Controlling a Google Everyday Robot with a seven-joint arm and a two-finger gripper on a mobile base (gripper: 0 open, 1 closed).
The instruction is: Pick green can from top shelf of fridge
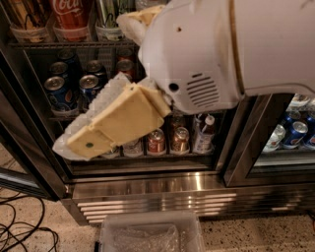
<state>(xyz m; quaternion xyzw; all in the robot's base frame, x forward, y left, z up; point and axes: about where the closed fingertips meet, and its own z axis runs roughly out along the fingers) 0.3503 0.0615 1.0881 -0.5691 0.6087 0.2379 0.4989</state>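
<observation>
Up close, the robot's white arm (221, 49) fills the upper right of the view, in front of the fridge (147, 184). Its pincer (98, 84) hangs before the left half of the shelves, spread wide with nothing between its two cream fingers. One finger (140, 19) lies up at the level of the top shelf (44, 45). The other (113, 120) slants down to the left across the two racks below.

The green can cannot be made out; the arm's body covers the middle and right of the shelves.

On the top shelf's wire rack, clear holders (69, 33) stand in a row, and one carries a red Coca-Cola can (71, 12). Just below, two blue cans (56, 91) stand side by side with a red can (125, 69) to their right. On the lowest rack more cans (156, 141) and a small bottle (204, 133) show under the arm.

The ribbed steel grille (172, 204) runs along the base. A clear plastic bin (150, 234) sits on the speckled floor in front, with dark cables (19, 226) to its left.
</observation>
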